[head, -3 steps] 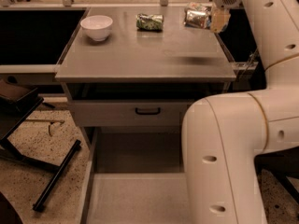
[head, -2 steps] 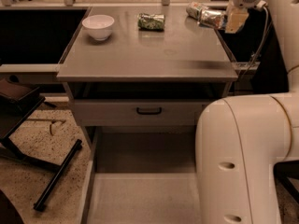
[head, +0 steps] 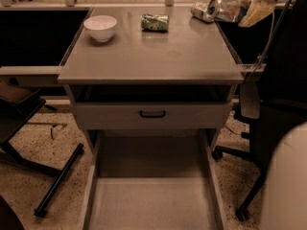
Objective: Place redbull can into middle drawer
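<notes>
The two-finger gripper (head: pixel 245 6) with pale yellowish fingers (head: pixel 255 14) sits at the top right of the camera view, just past the right rear corner of the grey flat-topped metal cabinet (head: pixel 158 56). Its jaws pinch the redbull can (head: pixel 224 9), a small slim silvery metal can. The can lies on its side in the grip, clear of the cabinet top, with its shiny round end turned away from the jaws toward the left. Just beyond that end, a white can with green and red marks (head: pixel 199 11) lies on the cabinet top. Farther left of the jaws lie a crumpled green-patterned can (head: pixel 155 22) and then a round white bowl (head: pixel 100 27). Well below the jaws is the grey drawer front with a black handle (head: pixel 152 114), and lower still the middle drawer (head: pixel 153 202), a wide, long grey metal tray with a plain flat floor and low side walls, stands pulled out.
</notes>
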Robot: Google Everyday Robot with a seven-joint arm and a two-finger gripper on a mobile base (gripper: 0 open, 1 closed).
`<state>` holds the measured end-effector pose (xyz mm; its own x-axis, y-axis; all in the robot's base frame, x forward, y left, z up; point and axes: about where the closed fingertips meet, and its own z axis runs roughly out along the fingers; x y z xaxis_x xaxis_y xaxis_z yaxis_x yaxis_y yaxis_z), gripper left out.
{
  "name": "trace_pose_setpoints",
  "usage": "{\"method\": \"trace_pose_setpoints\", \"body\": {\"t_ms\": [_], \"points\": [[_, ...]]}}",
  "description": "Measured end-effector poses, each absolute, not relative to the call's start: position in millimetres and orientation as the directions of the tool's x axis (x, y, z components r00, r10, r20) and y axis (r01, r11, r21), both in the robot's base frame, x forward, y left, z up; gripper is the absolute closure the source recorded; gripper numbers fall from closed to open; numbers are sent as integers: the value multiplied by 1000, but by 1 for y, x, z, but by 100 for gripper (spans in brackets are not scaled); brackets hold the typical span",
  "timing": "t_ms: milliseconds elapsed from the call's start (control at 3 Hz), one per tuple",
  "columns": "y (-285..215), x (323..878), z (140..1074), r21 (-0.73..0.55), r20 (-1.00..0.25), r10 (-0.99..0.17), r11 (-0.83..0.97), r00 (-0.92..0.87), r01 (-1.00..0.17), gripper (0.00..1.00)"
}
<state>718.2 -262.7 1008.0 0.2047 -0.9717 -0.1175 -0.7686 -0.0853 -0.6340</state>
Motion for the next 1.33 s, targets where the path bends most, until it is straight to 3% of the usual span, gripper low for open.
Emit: {"method": "trace_pose_setpoints", "body": {"t_ms": [333, 667, 1333], "points": [[-244, 686, 1051, -757, -47, -925, -213, 377, -618, 100], [-218, 682, 1037, -764, -15, -888, -286, 459, -579, 100], [-222, 653, 1042, -740, -3, -891, -304, 455, -600, 100]]}}
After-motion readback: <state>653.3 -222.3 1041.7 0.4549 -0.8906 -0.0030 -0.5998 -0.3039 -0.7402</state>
